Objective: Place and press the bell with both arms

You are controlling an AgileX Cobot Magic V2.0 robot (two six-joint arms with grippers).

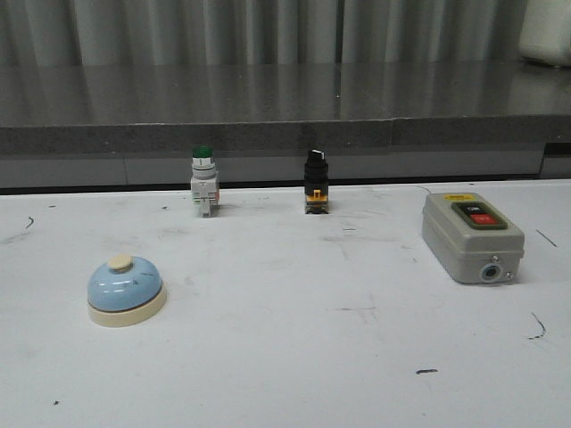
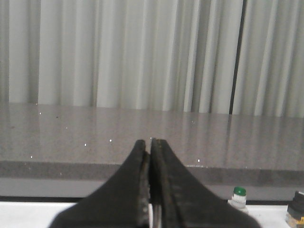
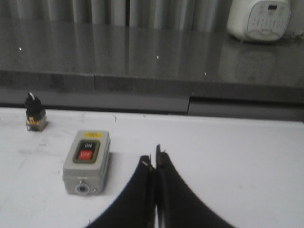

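The light-blue bell (image 1: pixel 126 291) with a cream base and cream top button stands upright on the white table (image 1: pixel 285 357) at the front left. Neither arm shows in the front view. My left gripper (image 2: pixel 150 142) is shut and empty, pointing level toward the grey shelf; the bell is out of its view. My right gripper (image 3: pixel 155 159) is shut and empty above the white table, to the right of the grey switch box (image 3: pixel 87 161). The bell is out of the right wrist view too.
A grey box with red and black buttons (image 1: pixel 472 235) sits at the right. A green-capped push button (image 1: pixel 204 182) and a black selector switch (image 1: pixel 316 182) stand at the table's back. A grey shelf (image 1: pixel 285 107) runs behind. A white appliance (image 3: pixel 259 19) sits on it.
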